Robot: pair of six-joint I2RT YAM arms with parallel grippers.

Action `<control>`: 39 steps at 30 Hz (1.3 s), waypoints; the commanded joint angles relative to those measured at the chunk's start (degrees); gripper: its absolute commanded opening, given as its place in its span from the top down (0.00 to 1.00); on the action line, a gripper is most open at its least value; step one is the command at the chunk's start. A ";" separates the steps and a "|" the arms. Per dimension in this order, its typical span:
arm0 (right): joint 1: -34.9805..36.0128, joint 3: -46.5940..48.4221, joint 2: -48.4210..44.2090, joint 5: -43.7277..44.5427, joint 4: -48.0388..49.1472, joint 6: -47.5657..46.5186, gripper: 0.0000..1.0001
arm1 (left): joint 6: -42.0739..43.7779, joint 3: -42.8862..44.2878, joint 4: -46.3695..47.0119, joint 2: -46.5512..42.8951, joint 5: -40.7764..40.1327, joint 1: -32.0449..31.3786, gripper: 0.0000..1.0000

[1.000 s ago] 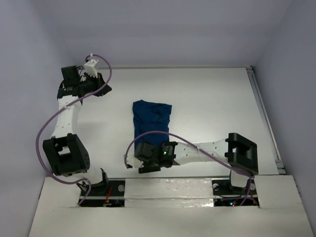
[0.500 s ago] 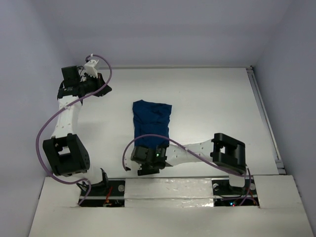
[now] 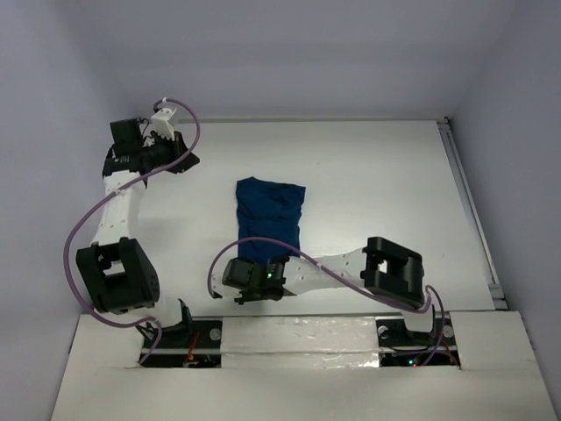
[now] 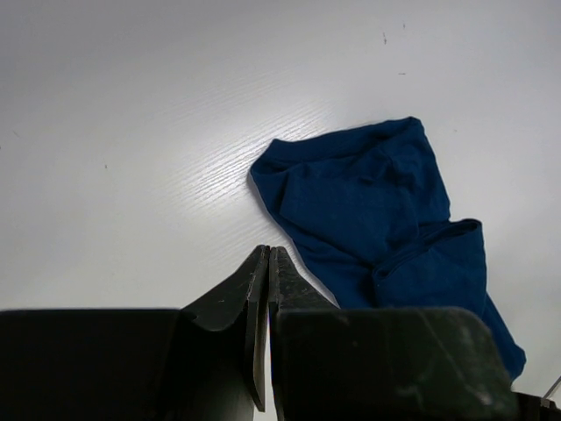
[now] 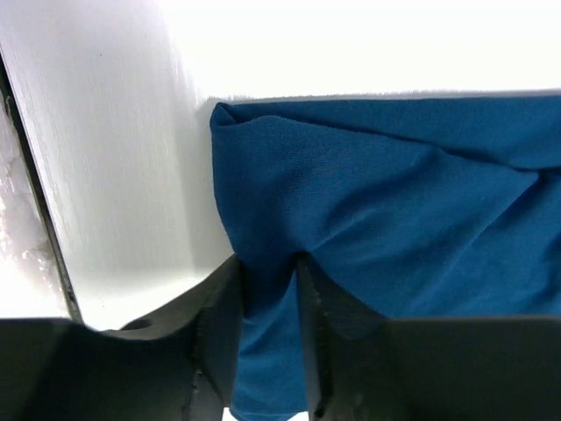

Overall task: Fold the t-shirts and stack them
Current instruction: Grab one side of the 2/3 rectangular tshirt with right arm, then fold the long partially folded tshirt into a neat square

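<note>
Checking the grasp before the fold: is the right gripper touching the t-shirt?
Not touching. The right wrist view shows the right gripper open above the t-shirt, with nothing pinched between its fingers.

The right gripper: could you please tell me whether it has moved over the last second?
Yes. The right gripper has slid leftward, farther from the metal rail along the right side.

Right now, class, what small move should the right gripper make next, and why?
Probably line up with the shirt's edge, then lower and close on the cloth. The right gripper is open over the shirt at its near edge, about midway between the corners. The shirt lies rumpled on the table. The left gripper is shut, empty and well off to the left, so only the right can fold.
</note>
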 commanded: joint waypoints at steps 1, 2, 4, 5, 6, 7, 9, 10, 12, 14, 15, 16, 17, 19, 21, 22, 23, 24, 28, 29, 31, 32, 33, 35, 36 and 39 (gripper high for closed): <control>0.31 -1.51 4.06 -2.42 -2.95 1.17 0.67 | 1.12 -0.21 1.07 -1.54 2.02 0.35 1.00; 0.31 -1.51 4.06 -2.59 -3.12 1.08 0.68 | 1.12 -0.12 1.07 -1.54 2.11 0.35 1.00; 0.31 -1.25 4.24 -3.39 -3.74 0.90 0.85 | 1.03 -0.04 1.07 -1.45 2.20 0.35 1.00; 0.31 -1.33 4.07 -3.56 -3.74 0.81 0.92 | 1.03 -0.03 1.16 -1.53 2.20 0.35 1.00; 0.31 -1.59 3.63 -3.65 -3.57 0.55 1.00 | 1.03 -0.03 1.25 -1.45 2.20 0.35 1.00; 0.31 -1.86 2.32 -3.74 -3.04 0.38 1.00 | 0.94 -0.12 1.34 -1.36 2.28 0.35 1.00; 0.31 -2.39 0.82 -4.44 -2.95 -0.15 1.00 | 0.94 -0.30 1.69 -0.75 2.37 0.35 1.00; 0.31 -2.56 -0.06 -4.62 -2.69 -0.33 1.00 | 0.86 -0.56 1.78 -0.48 2.81 0.35 1.00; 0.31 -3.35 -3.04 -5.49 -2.69 -1.29 1.00 | 0.33 -0.82 2.74 0.66 3.77 0.35 1.00; 0.31 -4.05 -6.11 -6.20 -2.51 -1.82 1.00 | 0.15 -0.83 3.09 2.23 5.18 -1.57 1.00; 0.31 -4.23 -7.00 -6.63 -2.60 -2.00 1.00 | 0.06 -0.83 3.18 2.68 5.53 -2.62 1.00; 0.31 -4.23 -7.62 -6.73 -2.60 -1.91 1.00 | 0.24 -1.09 3.36 3.12 5.71 -3.94 1.00; 0.31 -4.32 -8.06 -6.73 -2.68 -1.91 1.00 | 0.41 -1.18 3.36 3.91 5.19 -5.52 1.00; 0.31 -4.58 -8.59 -6.20 -2.77 -2.17 1.00 | 1.03 -2.49 4.23 4.53 2.22 -10.79 1.00; 0.31 -4.93 -8.68 -6.20 -2.42 -2.35 1.00 | 1.29 -3.11 5.55 6.02 0.97 -14.83 1.00; 0.31 -5.02 -8.77 -6.37 -2.42 -2.44 1.00 | 1.38 -3.20 5.82 7.94 0.62 -15.72 1.00; 0.31 -5.20 -8.94 -6.46 -2.33 -2.44 1.00 | 1.56 -2.85 5.30 9.26 0.88 -16.43 1.00; 0.31 -5.29 -9.03 -6.29 -2.25 -2.44 1.00 | 1.82 -2.32 4.60 10.84 2.10 -16.95 1.00; 0.31 -5.46 -9.82 -5.67 -1.81 -2.53 1.00 | 3.84 2.33 -1.99 18.75 10.27 -17.66 1.00; 0.31 -5.55 -10.00 -5.24 -1.72 -2.61 1.00 | 4.02 2.43 -2.96 20.42 11.15 -18.18 1.00; 0.31 -5.73 -10.35 -4.44 -1.54 -2.70 1.00 | 3.41 1.12 -2.36 21.23 12.30 -18.19 1.00; 0.31 -5.73 -10.70 -4.27 -1.46 -2.79 1.00 | 3.32 0.67 -2.44 22.10 12.65 -18.71 1.00; 0.31 -5.73 -10.79 -3.83 -1.45 -2.79 1.00 | 3.58 0.23 -2.96 22.63 13.18 -18.72 1.00; 0.31 -5.73 -10.88 -3.74 -1.54 -2.88 1.00 | 6.29 0.67 -8.29 25.17 15.37 -19.94 1.00; 0.31 -5.73 -10.88 -3.65 -1.54 -2.88 1.00 | 9.18 0.93 -9.90 26.05 16.08 -20.73 1.00; 0.31 -5.55 -10.44 -3.56 -1.63 -2.88 1.00 | 11.92 0.67 -12.98 27.29 18.37 -21.35 1.00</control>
